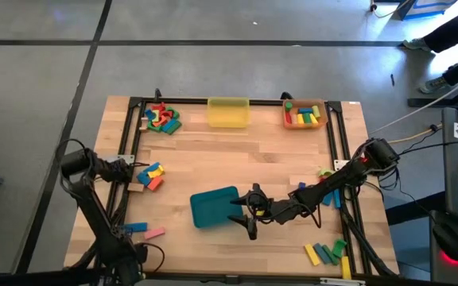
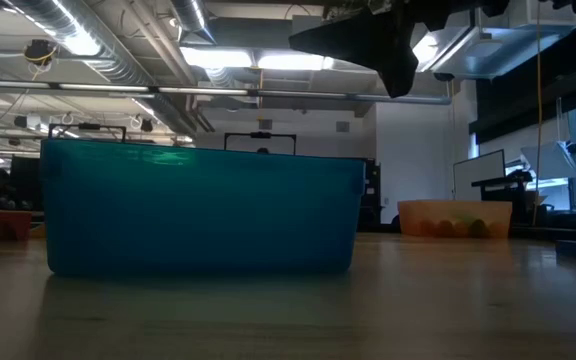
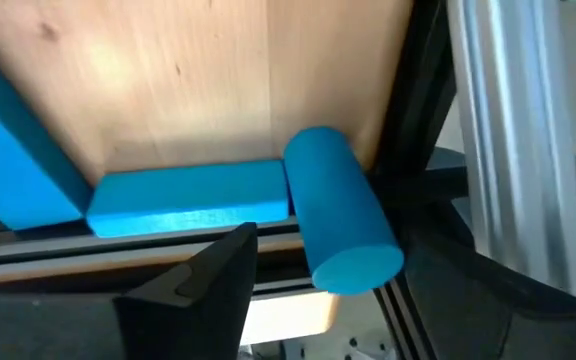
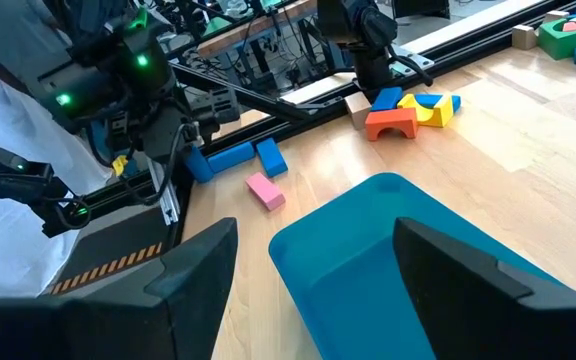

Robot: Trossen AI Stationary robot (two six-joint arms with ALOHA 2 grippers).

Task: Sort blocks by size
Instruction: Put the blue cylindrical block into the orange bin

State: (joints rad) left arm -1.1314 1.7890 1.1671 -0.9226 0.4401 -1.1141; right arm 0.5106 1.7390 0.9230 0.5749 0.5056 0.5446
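My left gripper (image 1: 130, 168) hangs at the table's left edge beside the blue blocks and the pink block near the near left corner. In its wrist view a blue cylinder (image 3: 340, 205) lies end-on to a blue bar (image 3: 188, 198) along the black frame rail. The cylinder's near end lies between the open fingers (image 3: 203, 285), which touch nothing. My right gripper (image 1: 242, 216) hovers open above the near right edge of the teal tray (image 1: 211, 206), and the tray (image 4: 408, 250) shows between its fingers. More blocks lie far left (image 1: 162, 117), near left (image 1: 143, 230) and near right (image 1: 327, 253).
A yellow tray (image 1: 228, 111) and an orange tray (image 1: 304, 116) with several blocks in it stand at the far edge. A black frame rail (image 1: 126, 151) borders the table's left and right sides. A person's legs (image 1: 452, 36) show beyond the far right corner.
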